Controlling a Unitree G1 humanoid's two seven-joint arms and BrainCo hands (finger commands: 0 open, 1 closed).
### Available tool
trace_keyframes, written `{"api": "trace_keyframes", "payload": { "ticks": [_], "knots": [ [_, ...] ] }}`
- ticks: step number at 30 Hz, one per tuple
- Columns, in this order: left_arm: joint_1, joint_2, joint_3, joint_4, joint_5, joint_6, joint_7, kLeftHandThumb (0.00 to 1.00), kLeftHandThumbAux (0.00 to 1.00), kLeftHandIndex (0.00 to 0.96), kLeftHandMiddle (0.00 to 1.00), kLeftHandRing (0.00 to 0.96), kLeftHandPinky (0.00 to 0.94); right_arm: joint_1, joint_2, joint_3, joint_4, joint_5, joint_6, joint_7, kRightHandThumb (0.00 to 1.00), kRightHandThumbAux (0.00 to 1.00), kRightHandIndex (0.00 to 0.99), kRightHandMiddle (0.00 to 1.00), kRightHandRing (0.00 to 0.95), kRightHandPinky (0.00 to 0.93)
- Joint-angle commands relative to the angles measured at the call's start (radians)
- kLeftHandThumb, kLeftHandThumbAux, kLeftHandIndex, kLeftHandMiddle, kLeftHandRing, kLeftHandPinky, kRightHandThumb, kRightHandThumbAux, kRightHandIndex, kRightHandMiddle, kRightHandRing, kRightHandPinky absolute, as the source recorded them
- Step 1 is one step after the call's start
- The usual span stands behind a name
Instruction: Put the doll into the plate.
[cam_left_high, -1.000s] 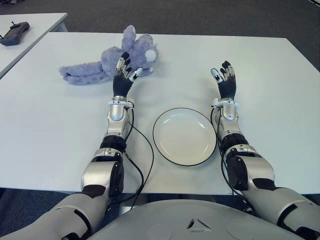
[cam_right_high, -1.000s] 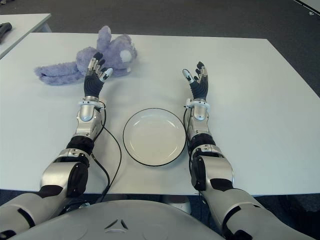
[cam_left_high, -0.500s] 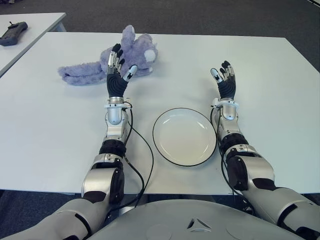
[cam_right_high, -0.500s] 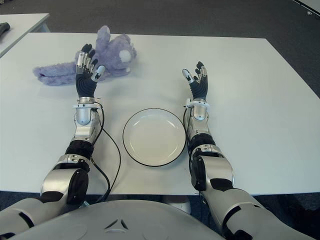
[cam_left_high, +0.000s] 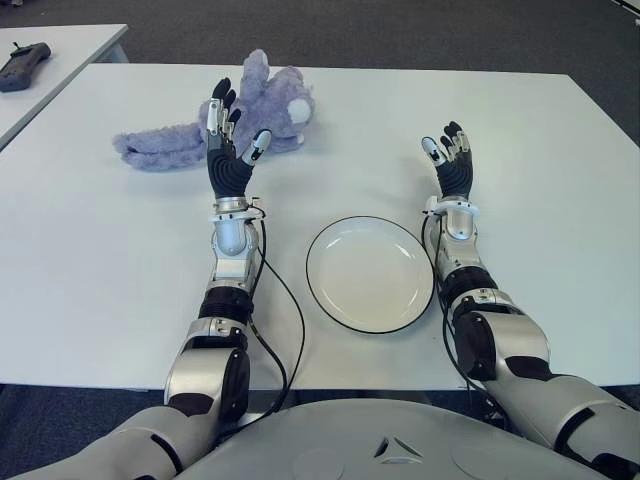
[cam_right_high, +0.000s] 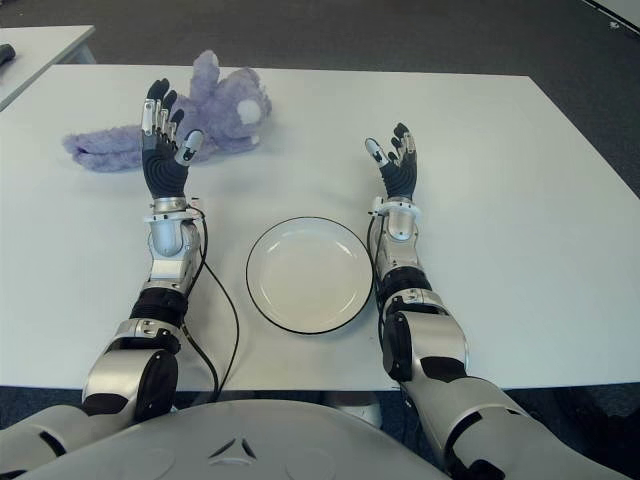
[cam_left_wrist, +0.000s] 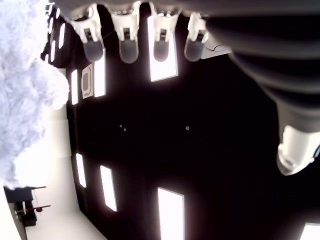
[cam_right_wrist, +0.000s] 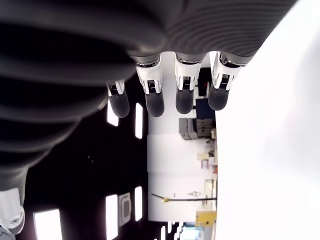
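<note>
Since one second ago your left hand has risen and gone to the left: it showed low in front of the doll then, and now stands upright with its fingertips reaching up across the doll's body in the eye views. Note that the fingers are straight and spread and the thumb is held out to the side; the left wrist view shows four fingertips in a row with nothing between them, and only the doll's pale fur at one edge, apart from the fingers. You have no grip on anything with this hand. Whether the hand touches the doll cannot be told from the eye views. The doll, purple plush with a white patch on the head, lies on the white table at the far left, long limbs stretched out to the robot's left, well apart from the plate. The plate sits empty, white with a dark rim, near the table's front edge between your two forearms. Your right hand shows past the plate on its right side, unchanged, fingers extended and loosely apart, holding nothing.
</note>
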Motion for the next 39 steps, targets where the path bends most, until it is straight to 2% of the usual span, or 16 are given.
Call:
{"api": "trace_keyframes", "payload": {
  "ticks": [1,12,16,20,26,39],
  "knots": [
    [0.258,-0.048,-0.051,0.120,0.087,0.010,0.055,0.000,0.526,0.000,0.000,0.000,0.000,0.379,0.096,-0.024,0.247,0.023,0.010,0.001,0.000,0.572,0.075,0.085,0.056,0.056],
    [0.203,-0.025,-0.043,0.100,0.094,0.073,0.077,0.000,0.527,0.000,0.000,0.000,0.000,0.378,0.098,-0.019,0.247,0.016,0.007,-0.008,0.000,0.574,0.079,0.090,0.059,0.059],
    [0.155,-0.007,-0.034,0.135,0.083,0.102,0.076,0.000,0.527,0.000,0.000,0.000,0.000,0.376,0.098,-0.018,0.247,0.014,0.006,-0.013,0.000,0.576,0.083,0.093,0.060,0.054],
    [0.061,0.038,-0.017,0.236,0.068,0.140,0.070,0.000,0.543,0.000,0.000,0.000,0.000,0.374,0.099,-0.019,0.248,0.014,0.011,-0.013,0.000,0.576,0.084,0.095,0.060,0.053],
    [-0.010,0.082,-0.021,0.300,0.080,0.181,0.074,0.000,0.593,0.000,0.000,0.000,0.000,0.372,0.102,-0.030,0.250,0.025,0.015,-0.007,0.000,0.590,0.076,0.093,0.061,0.055],
    [-0.066,0.121,-0.048,0.303,0.124,0.226,0.120,0.000,0.623,0.000,0.000,0.000,0.000,0.376,0.098,-0.017,0.250,0.005,0.005,-0.018,0.000,0.564,0.062,0.090,0.062,0.044]
  ]
}}
